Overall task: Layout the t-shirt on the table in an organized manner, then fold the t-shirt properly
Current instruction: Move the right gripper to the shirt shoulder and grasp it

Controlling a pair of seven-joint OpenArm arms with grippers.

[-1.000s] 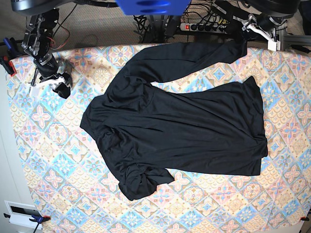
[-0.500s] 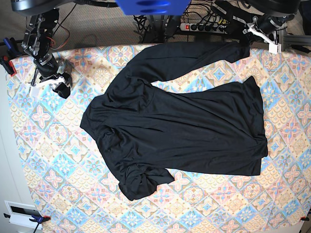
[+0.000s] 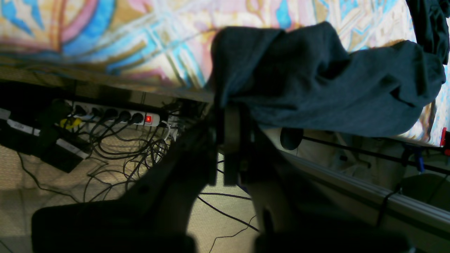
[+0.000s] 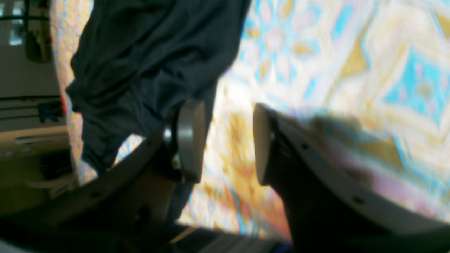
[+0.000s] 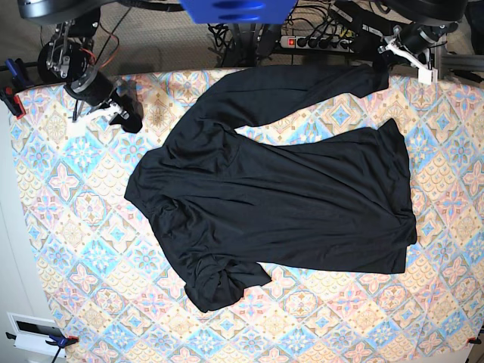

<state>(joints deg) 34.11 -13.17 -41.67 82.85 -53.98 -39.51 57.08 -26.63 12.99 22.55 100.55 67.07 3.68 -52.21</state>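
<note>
- The right gripper (image 5: 125,113) is hanging over the far left part of the table (image 5: 83,227), just beside the shirt's upper left edge; its jaws are standing apart with only patterned cloth showing between the pads (image 4: 191,140), and nothing is being held.
- The t-shirt (image 5: 287,197) is lying across the middle of the table, spread out but creased, its body reaching toward the right edge.
- One short sleeve is lying bunched in a lump near the front left of the garment, while the other part of the fabric is stretching in a long band toward the far right corner.
- The left gripper (image 3: 230,116) is sitting at that far right corner by the table's edge, its jaws pressed together and pinching the end of the t-shirt band, which is draping over the fingers in the wrist view.
- A power strip (image 3: 116,116) with a red light and tangled cables are lying on the floor beyond the table edge.
</note>
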